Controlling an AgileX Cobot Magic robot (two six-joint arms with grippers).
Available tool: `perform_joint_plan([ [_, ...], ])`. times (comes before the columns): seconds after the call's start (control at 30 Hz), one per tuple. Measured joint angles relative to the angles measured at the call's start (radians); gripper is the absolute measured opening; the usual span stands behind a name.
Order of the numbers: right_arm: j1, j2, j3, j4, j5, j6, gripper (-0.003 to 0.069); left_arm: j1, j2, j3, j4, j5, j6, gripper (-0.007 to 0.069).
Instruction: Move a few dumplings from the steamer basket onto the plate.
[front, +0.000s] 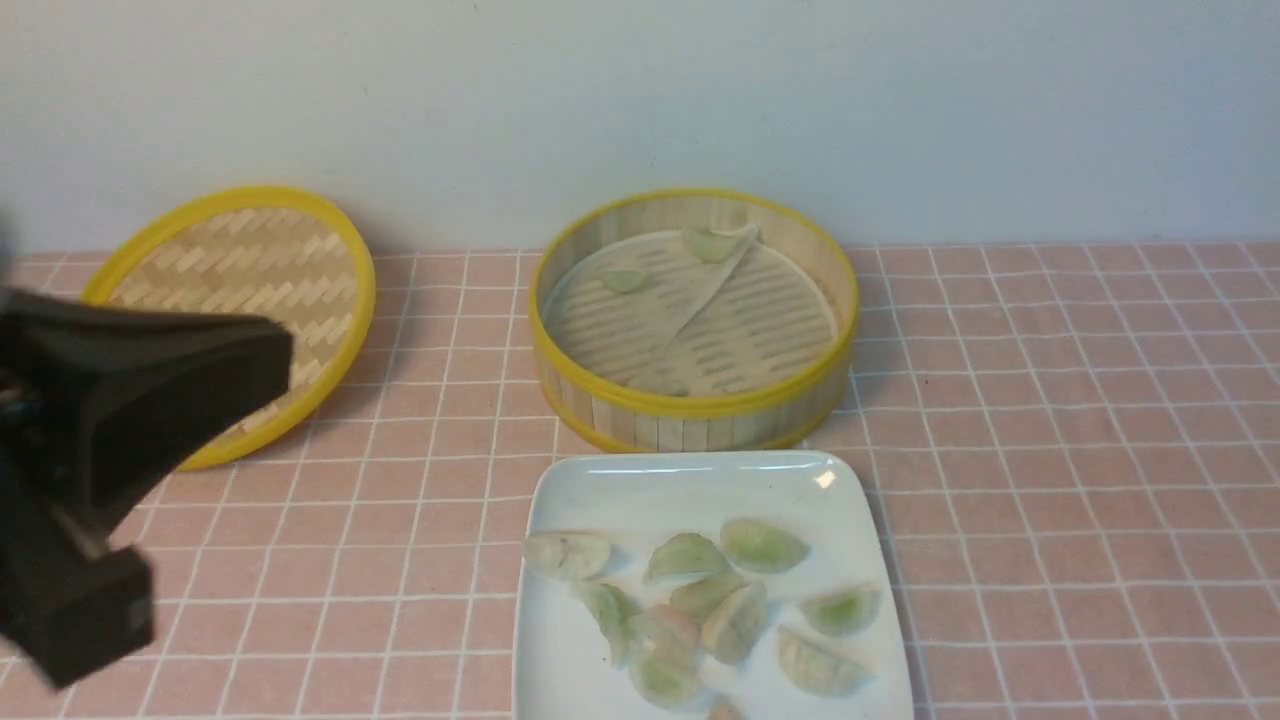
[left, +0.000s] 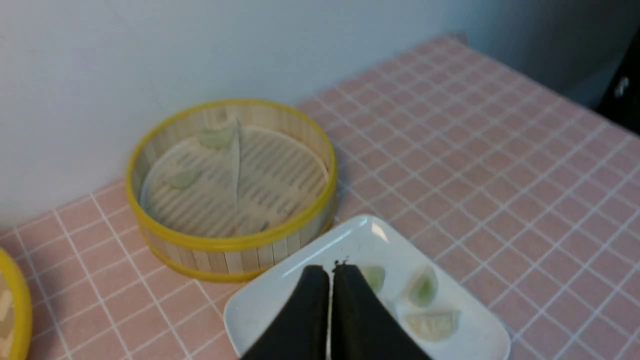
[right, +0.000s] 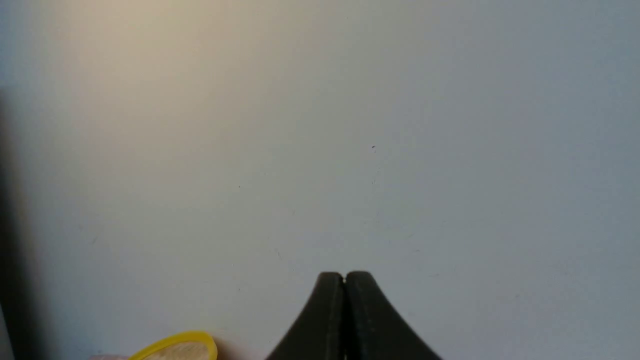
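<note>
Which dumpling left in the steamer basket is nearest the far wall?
The larger pale green dumpling, at the steamer basket's back wall by the liner's fold; the smaller dumpling lies further left and forward.

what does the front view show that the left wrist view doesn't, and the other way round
Only the front view: most of the woven lid, left of the basket, and the full cluster of dumplings on the plate.
Only the left wrist view: that the left gripper has its jaws shut and empty, and the far corner of the pink checked cloth.
Both: the steamer basket with its creased liner and two dumplings inside, the plate just in front of it, and that cloth.
</note>
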Motion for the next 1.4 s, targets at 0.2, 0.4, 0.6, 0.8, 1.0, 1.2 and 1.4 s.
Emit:
perform_joint_plan([
  [0.2, 0.0, 0.0, 0.0, -0.003, 0.0, -0.001, -0.0014, 0.0, -0.201, 0.159, 0.0, -0.047, -0.033, -0.0006],
  [0.4, 0.0, 0.0, 0.0, -0.003, 0.0, -0.001, -0.0014, 0.0, -0.328, 0.195, 0.025, -0.047, -0.033, -0.0006],
  [0.6, 0.0, 0.0, 0.0, -0.003, 0.0, -0.001, -0.0014, 0.0, -0.386, 0.195, 0.025, -0.048, -0.033, -0.0006],
  [0.8, 0.0, 0.0, 0.0, -0.003, 0.0, -0.001, -0.0014, 0.0, -0.387, 0.197, 0.041, -0.048, -0.033, -0.0006],
  [1.0, 0.0, 0.0, 0.0, -0.003, 0.0, -0.001, -0.0014, 0.039, -0.423, 0.326, 0.131, -0.184, -0.085, -0.0006],
  [1.2, 0.0, 0.0, 0.0, -0.003, 0.0, -0.001, -0.0014, 0.261, -0.552, 0.617, 0.152, -0.363, -0.131, -0.0006],
  [1.4, 0.0, 0.0, 0.0, -0.003, 0.0, -0.001, -0.0014, 0.429, -0.644, 0.845, 0.156, -0.357, -0.137, -0.0006],
])
